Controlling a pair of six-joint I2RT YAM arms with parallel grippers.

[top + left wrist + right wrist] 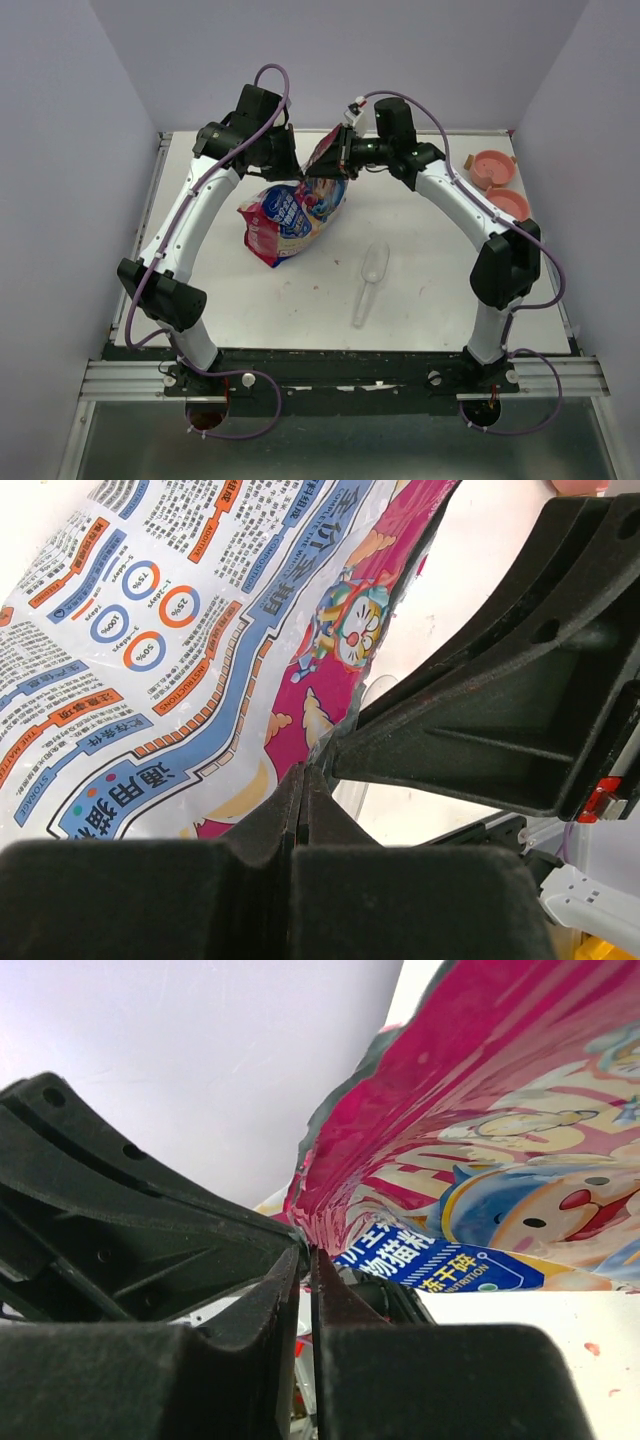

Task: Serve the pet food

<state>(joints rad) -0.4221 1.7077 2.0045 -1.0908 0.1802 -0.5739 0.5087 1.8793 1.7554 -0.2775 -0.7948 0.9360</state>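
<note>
Top view with both wrist views. The pet food cannot be seen in any view; the opaque printed film of the bag would hide any that is inside.

The bag stands toward 12 o'clock on the white worktop, its base resting there and its top lifted. The left claw is closed tight on the top edge at the bag's 12 o'clock. The right claw pinches the raised corner at 1 o'clock through a narrow slit. Where each grip meets the film is masked by the arms from above. In the wrist views the black fingers fill the lower half and cut off the bag's outline.

A clear scoop lies at 4 o'clock of the bag, well apart, with bare worktop between them and along the near edge. Two salmon bowls sit at the 2 o'clock edge.

Legible print in the left wrist view, inverted: rings marked 75%, 100%, 50% and 25%, among Chinese columns. The right wrist view shows "NUTRITION" on a blue band and a cartoon face.
</note>
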